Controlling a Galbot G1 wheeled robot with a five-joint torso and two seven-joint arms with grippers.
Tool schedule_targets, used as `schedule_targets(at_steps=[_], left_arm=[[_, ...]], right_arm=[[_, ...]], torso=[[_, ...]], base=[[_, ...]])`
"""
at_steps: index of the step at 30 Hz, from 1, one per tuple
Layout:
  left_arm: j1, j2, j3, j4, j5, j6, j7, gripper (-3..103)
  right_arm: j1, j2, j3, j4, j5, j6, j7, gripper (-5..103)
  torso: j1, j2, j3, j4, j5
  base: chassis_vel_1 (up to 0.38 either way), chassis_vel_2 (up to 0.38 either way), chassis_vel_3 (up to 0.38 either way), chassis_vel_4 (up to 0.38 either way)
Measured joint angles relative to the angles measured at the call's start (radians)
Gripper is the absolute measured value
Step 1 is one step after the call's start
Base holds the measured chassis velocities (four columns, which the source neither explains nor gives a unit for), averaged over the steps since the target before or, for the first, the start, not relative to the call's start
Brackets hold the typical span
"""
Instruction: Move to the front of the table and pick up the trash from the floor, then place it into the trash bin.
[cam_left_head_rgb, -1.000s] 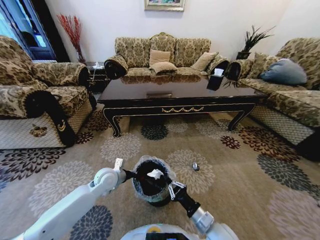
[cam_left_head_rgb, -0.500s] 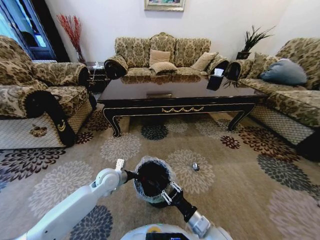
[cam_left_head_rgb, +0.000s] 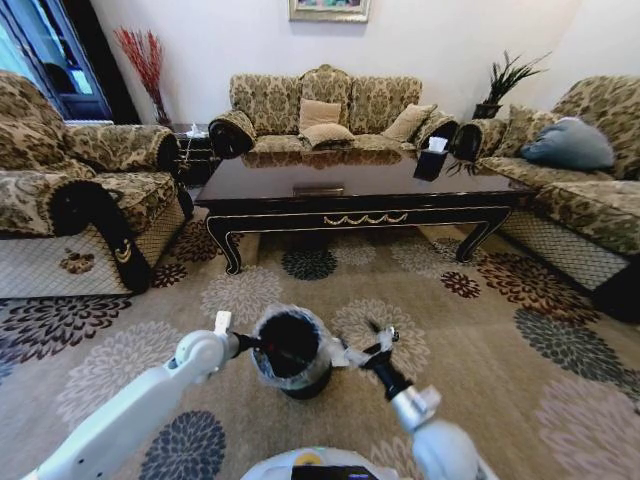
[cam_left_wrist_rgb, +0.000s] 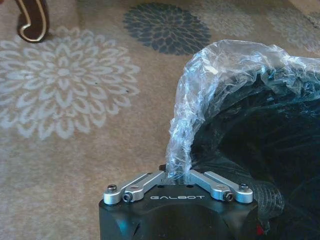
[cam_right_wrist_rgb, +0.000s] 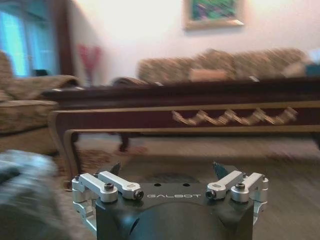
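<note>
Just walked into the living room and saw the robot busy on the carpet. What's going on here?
The robot is clearing litter off the floor in front of the table. Its left claw is shut on the plastic-lined rim of the trash bin, holding it. The right claw is open beside the bin, holding nothing. A small piece of trash lies on the carpet by that claw.

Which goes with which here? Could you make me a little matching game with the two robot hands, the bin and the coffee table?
Things:
1. left gripper
2. right gripper
3. trash bin
4. table

Descriptions:
A. stands beyond the bin, in front of the sofa
B. open and empty
C. shut on the bin's bag-covered rim
D. black, lined with clear plastic

Pairs: 1-C, 2-B, 3-D, 4-A
</note>
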Motion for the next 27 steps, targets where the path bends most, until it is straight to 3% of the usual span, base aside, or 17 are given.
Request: schedule_targets(at_steps=[18, 27], left_arm=[[0.009, 0.021, -0.049, 0.009, -0.037, 0.0, 0.003, 0], [0.008, 0.035, -0.053, 0.001, -0.053, 0.0, -0.008, 0]], right_arm=[[0.301, 0.07, -0.031, -0.56, 0.184, -0.104, 0.081, 100], [0.481, 0.1, -0.071, -0.825, 0.175, -0.101, 0.091, 100]], torso=[[0.0, 0.0, 0.0, -0.0002, -0.0001], [0.0, 0.0, 0.0, 0.0, -0.0002]], base=[[0.0, 0.0, 0.0, 0.0], [0.0, 0.0, 0.0, 0.0]])
